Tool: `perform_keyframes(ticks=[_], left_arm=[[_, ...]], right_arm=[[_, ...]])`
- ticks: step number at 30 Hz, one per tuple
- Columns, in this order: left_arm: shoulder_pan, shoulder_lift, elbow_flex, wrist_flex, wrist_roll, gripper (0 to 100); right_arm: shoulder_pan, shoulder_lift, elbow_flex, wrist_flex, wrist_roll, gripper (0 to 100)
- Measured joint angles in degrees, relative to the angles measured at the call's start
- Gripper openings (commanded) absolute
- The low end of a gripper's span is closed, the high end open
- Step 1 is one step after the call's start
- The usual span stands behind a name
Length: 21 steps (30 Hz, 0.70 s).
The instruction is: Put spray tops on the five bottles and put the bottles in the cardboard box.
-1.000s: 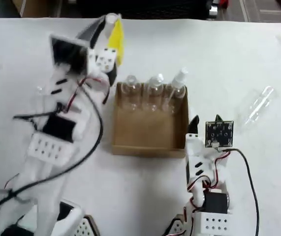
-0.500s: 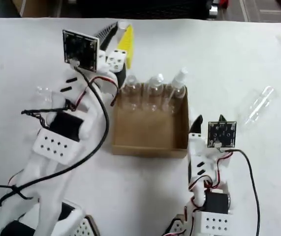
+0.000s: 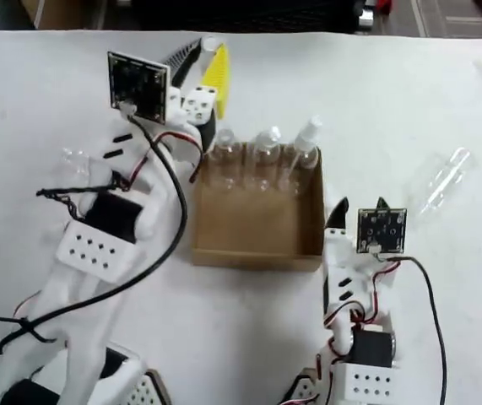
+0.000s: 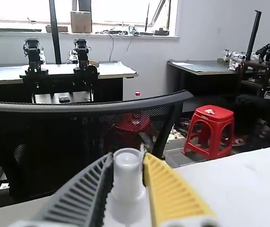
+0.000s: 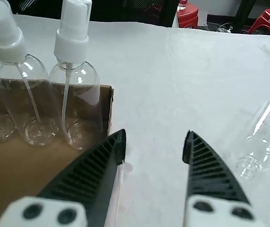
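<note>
Left gripper [image 4: 127, 158] had one ribbed yellow finger, one ribbed black; spray top [image 4: 126, 187] was white. Right gripper [image 5: 153, 142]: both ribbed black. Cardboard box [image 3: 257, 256] was brown, bottles [image 5: 73, 94] clear, table [image 3: 409, 101] white.

We can read no words, numbers or signs on anything here. A small pale mark on the seat of the red stool [image 4: 210, 127], in the room beyond the table's far edge, is too small for us to make out.
</note>
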State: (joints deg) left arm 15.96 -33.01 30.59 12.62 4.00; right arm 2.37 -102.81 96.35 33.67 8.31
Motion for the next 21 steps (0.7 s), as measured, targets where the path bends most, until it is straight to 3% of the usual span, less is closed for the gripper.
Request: perform_keyframes(ticks=[21], left_arm=[[0.0,0.0,3.16,1.49,0.0,2]], right_arm=[[0.0,0.0,0.0,0.0,0.18,17.6]])
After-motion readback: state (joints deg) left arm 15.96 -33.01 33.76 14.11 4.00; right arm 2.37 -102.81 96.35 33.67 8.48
